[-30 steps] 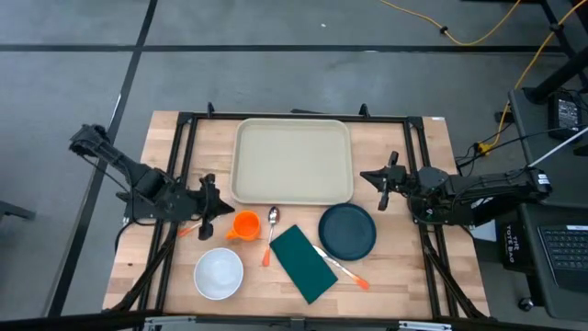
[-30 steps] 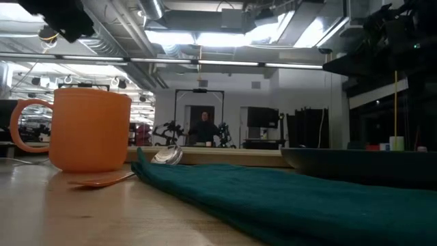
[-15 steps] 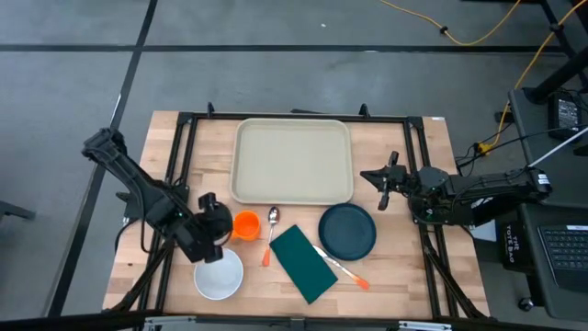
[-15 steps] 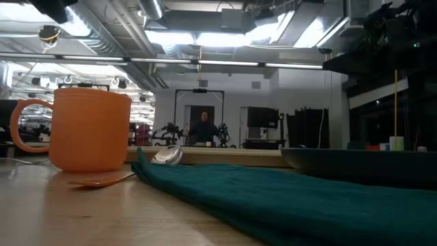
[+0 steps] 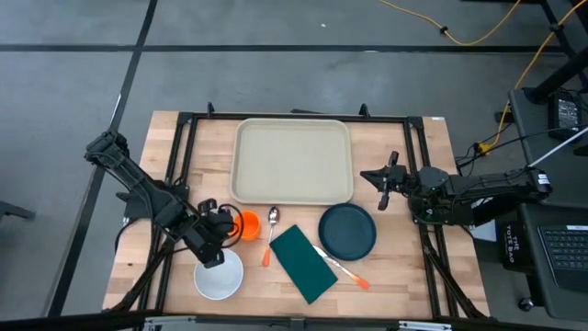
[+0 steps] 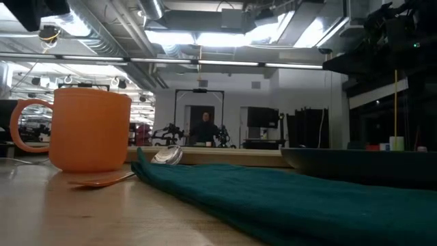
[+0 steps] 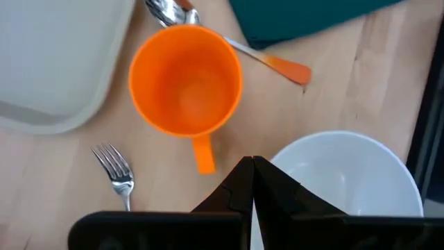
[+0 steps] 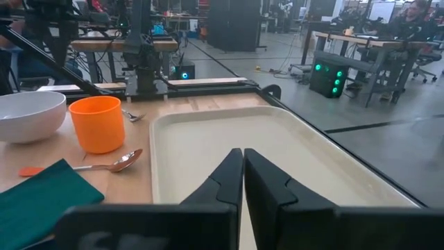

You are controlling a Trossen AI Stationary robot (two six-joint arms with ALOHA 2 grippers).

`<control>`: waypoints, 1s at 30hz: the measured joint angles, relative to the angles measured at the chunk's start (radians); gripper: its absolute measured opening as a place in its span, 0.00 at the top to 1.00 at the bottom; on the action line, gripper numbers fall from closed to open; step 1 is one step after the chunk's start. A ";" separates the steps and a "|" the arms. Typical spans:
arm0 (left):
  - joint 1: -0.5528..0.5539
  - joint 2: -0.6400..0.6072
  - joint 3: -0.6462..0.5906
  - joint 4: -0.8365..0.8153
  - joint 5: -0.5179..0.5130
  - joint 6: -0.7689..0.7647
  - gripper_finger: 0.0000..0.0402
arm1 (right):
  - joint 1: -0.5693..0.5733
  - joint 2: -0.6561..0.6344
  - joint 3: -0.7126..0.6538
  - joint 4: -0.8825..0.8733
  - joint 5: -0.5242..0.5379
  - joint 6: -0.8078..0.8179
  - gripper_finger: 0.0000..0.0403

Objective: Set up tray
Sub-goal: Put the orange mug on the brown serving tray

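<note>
While the cream rectangular plastic tray (image 5: 293,161) is lying bare at the far middle of the wooden table (image 5: 418,276), everything meant for it is waiting along the near half. Nearest the front edge, a white round bowl (image 5: 219,274) is sitting toward the near-left corner, and a dark green folded napkin (image 5: 302,263) is lying at a slant near the front middle, with an orange-handled utensil (image 5: 341,268) just beside it. A little farther in, an orange plastic mug (image 5: 244,225), a metal spoon with an orange handle (image 5: 271,230) and a dark round plate (image 5: 347,231) are standing in a rough row just short of the tray's near rim; a metal fork (image 7: 118,173) is lying left of the mug.

The left gripper (image 5: 219,241) is hovering over the gap between mug and bowl, its fingers pressed together and holding nothing, in the left wrist view pointing at the mug's handle. The right gripper (image 5: 378,179) is waiting just off the tray's right edge, fingers likewise closed and empty.

The tray's long axis is running left to right across the table, and it is lying beyond and to the right of the left gripper. The left arm is plainly nearer the mug, so a short carry away from the front edge would likely come next, once the fingers part.
</note>
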 joint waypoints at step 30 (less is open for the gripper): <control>-0.006 0.000 0.000 -0.032 -0.146 -0.107 0.90 | 0.000 0.000 0.000 0.002 0.000 0.000 0.95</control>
